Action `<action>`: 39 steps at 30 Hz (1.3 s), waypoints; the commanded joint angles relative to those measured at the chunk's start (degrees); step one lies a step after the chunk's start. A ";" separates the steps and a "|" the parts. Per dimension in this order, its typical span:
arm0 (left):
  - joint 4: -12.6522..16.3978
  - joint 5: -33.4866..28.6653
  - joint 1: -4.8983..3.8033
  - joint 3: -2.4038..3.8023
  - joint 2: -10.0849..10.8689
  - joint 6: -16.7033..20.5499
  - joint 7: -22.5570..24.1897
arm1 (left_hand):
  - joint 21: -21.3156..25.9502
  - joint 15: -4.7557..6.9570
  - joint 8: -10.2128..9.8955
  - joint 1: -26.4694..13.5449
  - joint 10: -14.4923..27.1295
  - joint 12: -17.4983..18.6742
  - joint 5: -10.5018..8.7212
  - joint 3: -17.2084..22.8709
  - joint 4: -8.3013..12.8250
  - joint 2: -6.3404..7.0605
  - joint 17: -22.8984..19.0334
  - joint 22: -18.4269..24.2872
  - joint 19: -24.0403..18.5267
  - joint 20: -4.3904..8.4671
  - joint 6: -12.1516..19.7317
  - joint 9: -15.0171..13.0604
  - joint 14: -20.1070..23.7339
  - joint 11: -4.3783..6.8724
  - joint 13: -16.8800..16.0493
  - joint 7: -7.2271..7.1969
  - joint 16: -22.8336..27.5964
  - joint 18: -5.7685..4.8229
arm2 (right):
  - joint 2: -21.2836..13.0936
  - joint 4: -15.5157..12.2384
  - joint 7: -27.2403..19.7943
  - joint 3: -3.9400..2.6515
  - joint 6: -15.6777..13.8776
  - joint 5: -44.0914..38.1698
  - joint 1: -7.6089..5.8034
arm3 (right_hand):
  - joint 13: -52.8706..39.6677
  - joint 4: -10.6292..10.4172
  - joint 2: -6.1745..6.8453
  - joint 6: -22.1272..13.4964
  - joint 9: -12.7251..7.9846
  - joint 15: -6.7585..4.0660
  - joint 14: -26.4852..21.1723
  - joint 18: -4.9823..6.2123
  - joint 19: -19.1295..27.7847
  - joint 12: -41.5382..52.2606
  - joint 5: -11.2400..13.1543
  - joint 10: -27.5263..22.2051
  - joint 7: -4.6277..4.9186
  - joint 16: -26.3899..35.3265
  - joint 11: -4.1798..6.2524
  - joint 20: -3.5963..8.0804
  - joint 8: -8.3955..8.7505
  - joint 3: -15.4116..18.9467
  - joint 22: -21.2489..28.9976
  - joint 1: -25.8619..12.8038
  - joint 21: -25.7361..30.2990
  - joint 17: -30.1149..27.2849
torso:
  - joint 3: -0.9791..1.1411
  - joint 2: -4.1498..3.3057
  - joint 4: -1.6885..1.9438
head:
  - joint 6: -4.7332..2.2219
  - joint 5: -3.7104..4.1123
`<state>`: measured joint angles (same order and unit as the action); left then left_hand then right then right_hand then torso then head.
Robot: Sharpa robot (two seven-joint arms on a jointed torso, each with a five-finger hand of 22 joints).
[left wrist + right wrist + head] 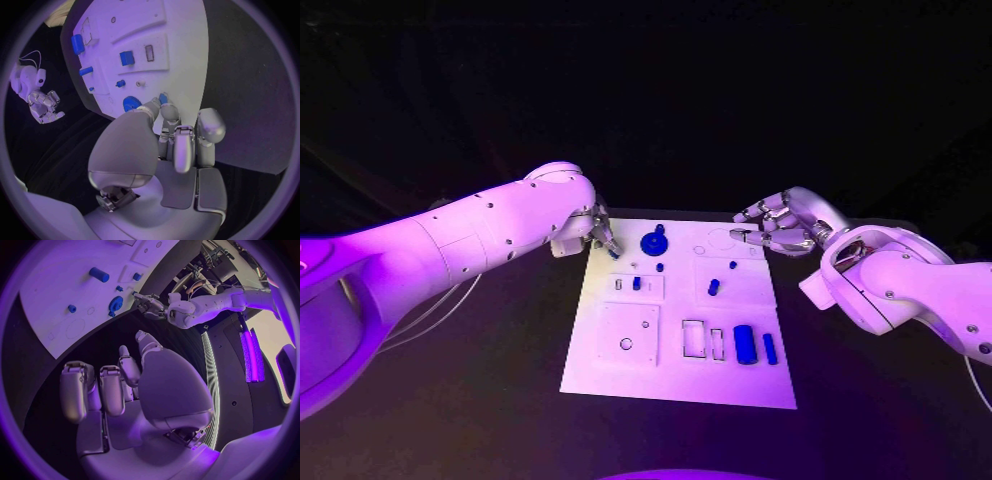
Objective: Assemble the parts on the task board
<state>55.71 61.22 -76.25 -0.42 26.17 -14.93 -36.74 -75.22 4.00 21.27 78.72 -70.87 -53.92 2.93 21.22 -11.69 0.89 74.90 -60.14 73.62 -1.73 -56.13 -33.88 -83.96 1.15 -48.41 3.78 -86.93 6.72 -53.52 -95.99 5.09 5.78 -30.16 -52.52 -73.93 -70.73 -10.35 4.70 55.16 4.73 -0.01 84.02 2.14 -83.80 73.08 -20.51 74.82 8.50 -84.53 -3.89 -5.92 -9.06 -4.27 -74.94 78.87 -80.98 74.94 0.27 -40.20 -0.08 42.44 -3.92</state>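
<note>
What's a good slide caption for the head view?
Left hand at the task board's far corner near the blue gear; right hand hovers.

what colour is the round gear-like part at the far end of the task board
Blue. The gear-like part stands out against the white task board, clearest in the head view.

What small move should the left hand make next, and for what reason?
Probably it should lift the small blue part at the far left corner of the task board. The left hand has its fingertips at that part, beside the blue gear, apparently gripping it already.
</note>
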 commanded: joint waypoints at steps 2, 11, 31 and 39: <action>2.17 -7.11 -0.03 0.02 1.59 3.44 0.34 | -0.48 0.38 3.79 -0.98 -0.85 -0.74 0.05 6.52 3.89 1.12 10.91 -0.31 0.45 -0.06 0.09 -2.28 -4.84 0.02 -0.39 -0.72 -0.10 -0.67 | -0.07 0.04 -0.07 0.00 0.71 -0.28 0.04 | 0.02 -0.27 -0.25 0.24 0.09 -0.50 3.65 0.45 0.07 -0.18 -0.23 0.01 0.08 0.28 0.20 0.24 0.11 0.04 -8.32 -0.22 0.29 5.57 | 0.11 0.08 0.13 | -0.09 -0.04; 10.05 -14.20 -0.10 -0.02 7.13 9.48 -1.53 | -0.91 0.64 6.36 -5.05 -1.89 -1.79 0.09 13.88 5.82 3.80 10.98 -1.07 0.84 0.13 0.79 -3.70 -4.87 0.16 -0.93 -1.01 -0.14 -0.79 | -0.29 0.04 0.09 0.01 0.71 -0.28 0.04 | 0.02 -0.27 -0.25 0.24 0.09 -0.50 3.65 0.45 0.07 -0.18 -0.23 0.01 0.08 0.28 0.20 0.24 0.11 0.04 -8.32 -0.22 0.29 5.57 | 0.41 0.44 0.62 | 0.21 -0.17; 20.95 -2.01 3.65 -0.59 12.42 17.13 -0.94 | -2.13 1.32 9.31 -8.45 -4.31 -4.33 0.07 17.20 6.90 6.17 11.09 -3.33 2.16 0.59 -0.11 -4.93 -4.91 1.10 -2.81 -2.00 -0.22 -1.21 | -0.67 -0.08 0.15 0.06 0.77 -0.28 0.05 | 0.00 -0.27 -0.28 0.28 0.11 -0.51 3.64 0.44 0.05 -0.16 -0.25 0.03 0.08 0.31 0.21 0.24 0.09 0.01 -8.33 -0.20 0.29 5.54 | 0.40 0.90 1.05 | 1.12 -0.32; 22.31 0.05 4.34 -0.75 12.78 17.46 -1.44 | -2.14 1.39 9.61 -8.78 -4.50 -4.47 0.06 17.53 6.95 6.35 11.10 -3.34 2.17 0.65 -0.17 -5.04 -4.91 1.18 -2.86 -2.10 -0.22 -1.21 | -0.75 -0.13 0.13 0.08 0.77 -0.28 0.07 | 0.00 -0.27 -0.28 0.28 0.11 -0.51 3.64 0.44 0.05 -0.16 -0.25 0.03 0.08 0.31 0.21 0.24 0.09 0.01 -8.33 -0.20 0.29 5.54 | 0.42 0.80 1.02 | 1.27 -0.44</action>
<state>77.66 58.78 -71.98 -1.17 39.01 1.41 -37.99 -77.04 4.82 29.13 69.84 -74.89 -58.14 2.92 34.96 -8.05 7.79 74.93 -63.45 75.35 -1.22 -55.38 -35.91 -83.97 2.31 -51.22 3.07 -86.93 5.82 -54.28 -96.02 5.29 5.85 -30.08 -52.51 -73.91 -70.73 -10.35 4.70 55.16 4.76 -0.01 84.02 2.14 -83.80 73.08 -20.51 74.82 8.50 -84.53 -3.89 -5.92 -9.06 -4.27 -74.91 78.87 -80.98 74.92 0.68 -39.36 0.94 43.66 -4.32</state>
